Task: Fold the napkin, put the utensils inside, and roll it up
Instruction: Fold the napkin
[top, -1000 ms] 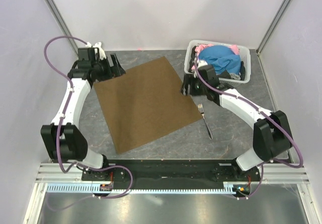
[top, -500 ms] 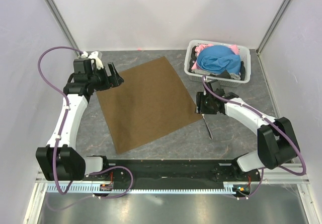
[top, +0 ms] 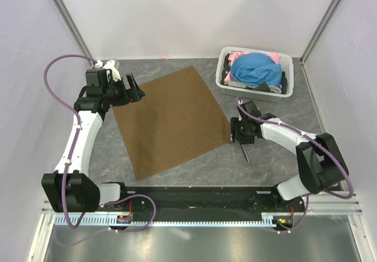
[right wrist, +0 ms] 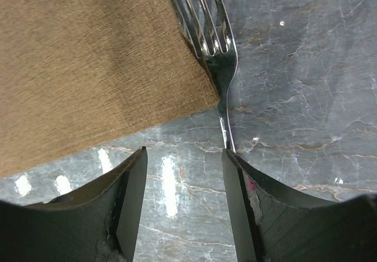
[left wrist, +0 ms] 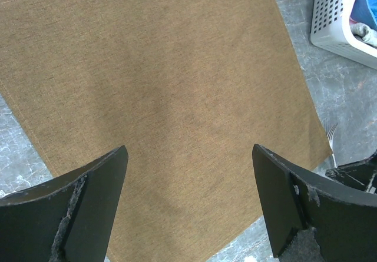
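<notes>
The fork [right wrist: 221, 62] is lying against the napkin's [right wrist: 88, 56] right corner, handle running back to the right gripper [right wrist: 184, 156], whose spread fingers [right wrist: 241, 203] are flanking it off-centre (handle meeting the right finger). The left gripper [left wrist: 188, 153] is hovering spread wide above the napkin's far-left corner.

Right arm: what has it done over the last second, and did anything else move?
The right gripper came from beside the napkin's right edge back towards the base and dropped over the fork, jaws open, nothing gripped. The left gripper drew slightly nearer, open above the napkin. Napkin, fork and basket stayed put.
</notes>
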